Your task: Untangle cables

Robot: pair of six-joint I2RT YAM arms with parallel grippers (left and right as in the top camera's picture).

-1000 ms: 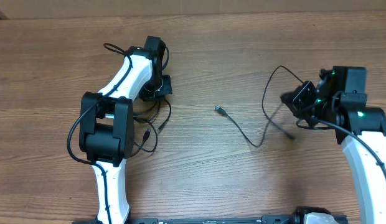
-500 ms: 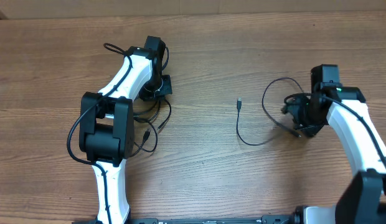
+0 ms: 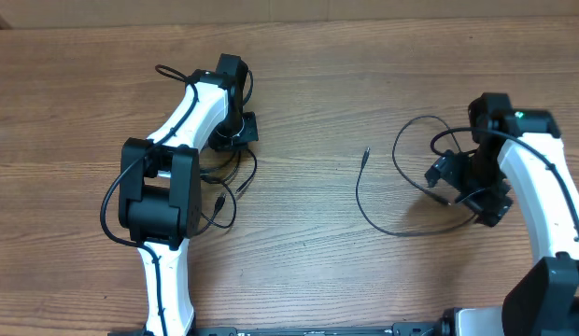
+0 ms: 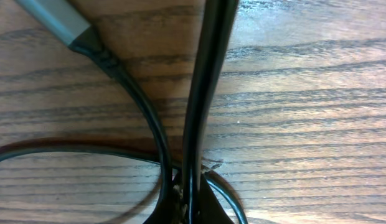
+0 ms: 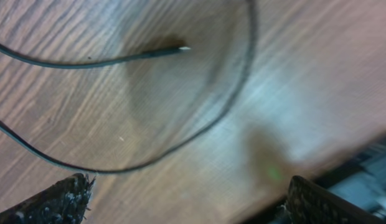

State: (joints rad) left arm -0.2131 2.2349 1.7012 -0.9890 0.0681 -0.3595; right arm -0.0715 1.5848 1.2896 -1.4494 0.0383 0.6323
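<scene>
- Cables (image 3: 224,175) are found in two places on the table (image 3: 299,75): a bunch lies under and just beside the left claw (image 3: 235,131), and one free cable (image 3: 402,233) lies apart from it, beside the right claw (image 3: 458,182).
- In the left wrist view the left claw (image 4: 187,208) is seen clenched on a black cord (image 4: 205,93) of the bunch. A grey plug (image 4: 53,15) and a thin loop lie on the wood just beside this cord.
- In the right wrist view the fingers of the right claw (image 5: 187,186) are held wide apart and nothing is gripped. The free cable (image 5: 149,163) curves over the wood in front of them, and no contact can be seen.
- From the right claw the free cable goes out to the left, toward the middle of the table. Its lower arc runs mostly left to right, and its plug end (image 3: 366,149) is turned up toward the far edge.
- The right arm is clearly nearer to this cable, while the left arm is well apart from it.
- The next pull is judged to depend on the bunch, which lies on the near side of the left claw, with its loops partly hidden by the left arm.
- A wide strip of bare wood is left between the two arms, and more is left along the far side, so room for laying out a cord is available there.
- The edge on the near side is close to both arm bases, so little room is given in that direction.
</scene>
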